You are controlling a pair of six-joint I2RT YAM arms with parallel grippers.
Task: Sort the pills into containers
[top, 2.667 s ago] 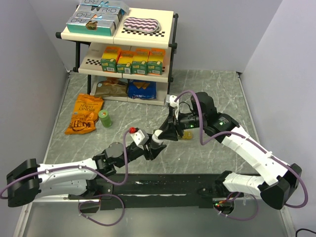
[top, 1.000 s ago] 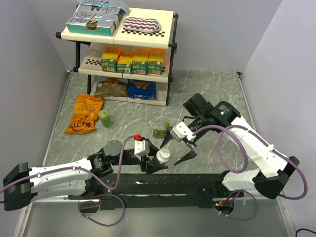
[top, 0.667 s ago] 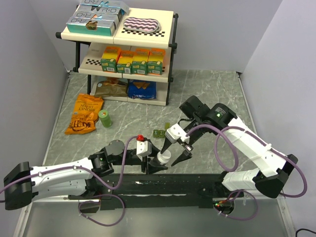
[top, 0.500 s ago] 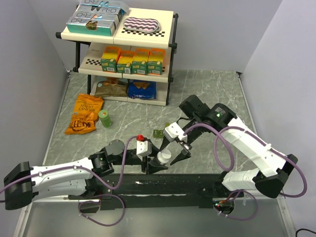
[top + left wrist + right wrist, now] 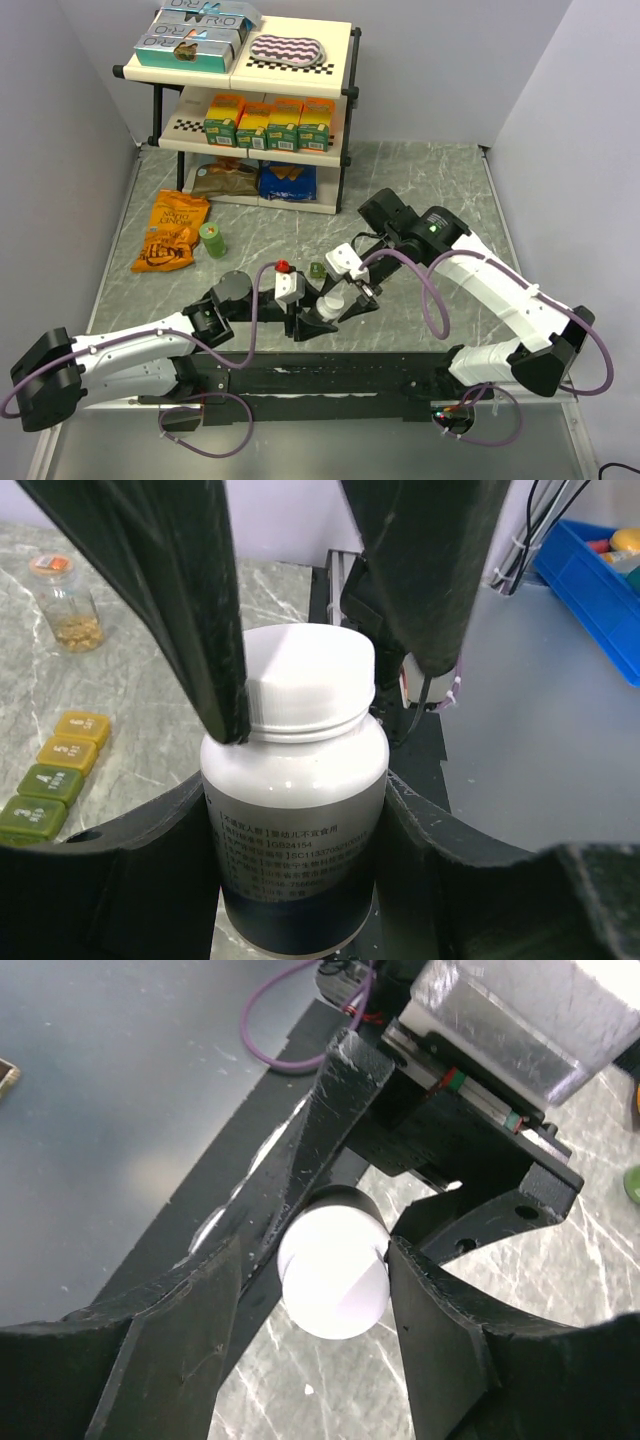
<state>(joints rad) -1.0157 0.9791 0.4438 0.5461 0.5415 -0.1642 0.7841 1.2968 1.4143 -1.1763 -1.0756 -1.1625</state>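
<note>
Leftmost, your left pincer (image 5: 311, 324) was clamped on the lower body of the white pill bottle (image 5: 295, 810), holding it upright. That bottle looked like rigid, smooth plastic, probably light and slippery, so the low body grip suited it. Its ribbed cap (image 5: 335, 1285) was the place to twist. Your right pincer (image 5: 335, 1257) was closing on that cap, its fingers not yet gripping it. The containers (image 5: 318, 270) lay on the worktop (image 5: 430, 190) near the bottle's twelve o'clock. They seemed small, light and likely to skate if nudged.

The containers (image 5: 50, 780) lie near the bottle (image 5: 295, 810), jar (image 5: 68, 605) beyond them.
</note>
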